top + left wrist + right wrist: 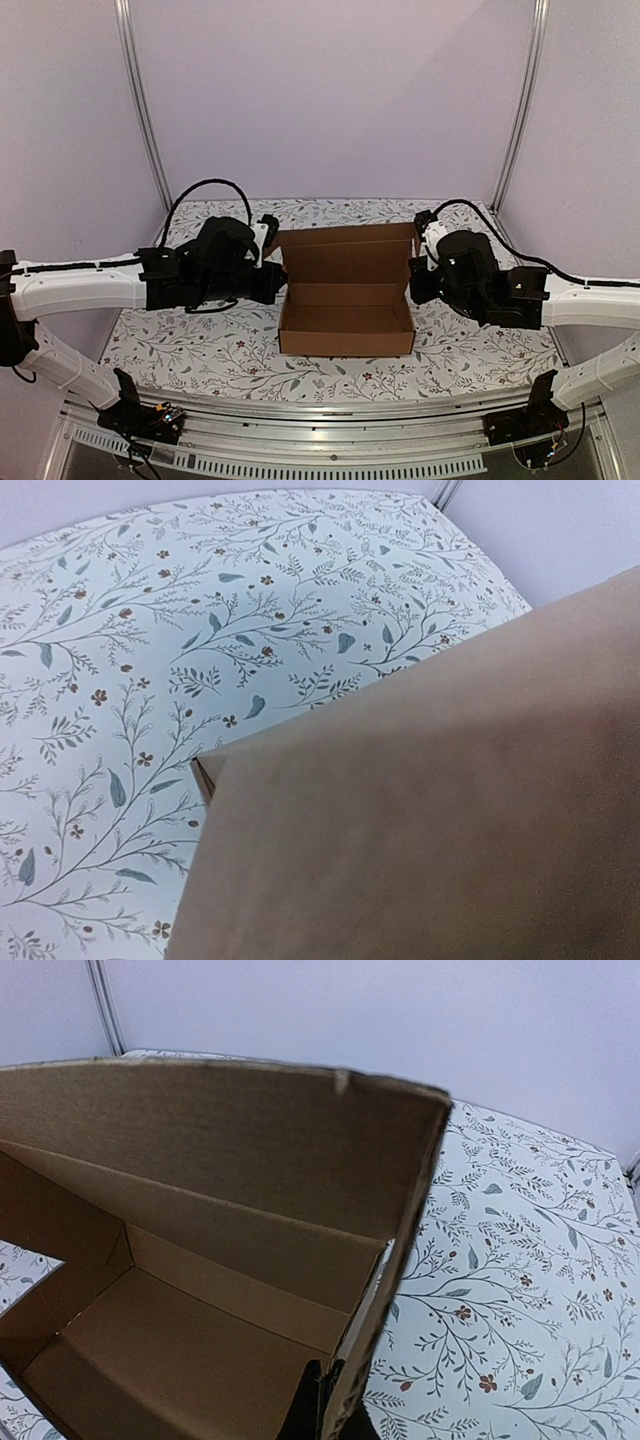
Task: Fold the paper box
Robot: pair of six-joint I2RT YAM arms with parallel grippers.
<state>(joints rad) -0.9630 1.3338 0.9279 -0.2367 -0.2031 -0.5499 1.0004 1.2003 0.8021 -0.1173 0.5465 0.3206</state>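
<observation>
We see the paper box (345,320) sitting in the middle of the table, on a floral cloth (200,350). It is an open, shallow brown tray with its four walls standing. Its lid (345,250) rises upright from the wall at 12 o'clock, and the open front wall faces 6 o'clock, toward the arm bases.

The left gripper (274,270) lies at about 10 o'clock from the box's centre, right up against the left end of the lid and the left wall. From above, its fingertips are lost in the dark body of the wrist. In the left wrist view none of its fingers show; a plain cardboard panel fills the field from 3 to 6 o'clock, and the cloth fills the rest. We cannot tell whether this pincer is open or closed.

The right gripper (416,275) lies at about 2 o'clock from the box's centre, at the lid's right side flap. In the right wrist view, its dark fingers (312,1405) show at 6 o'clock, one inside that flap and one outside, close against the cardboard, so this pincer appears clamped on the flap. The box floor spreads toward 8 o'clock, and the lid stands across 12 o'clock.
</observation>
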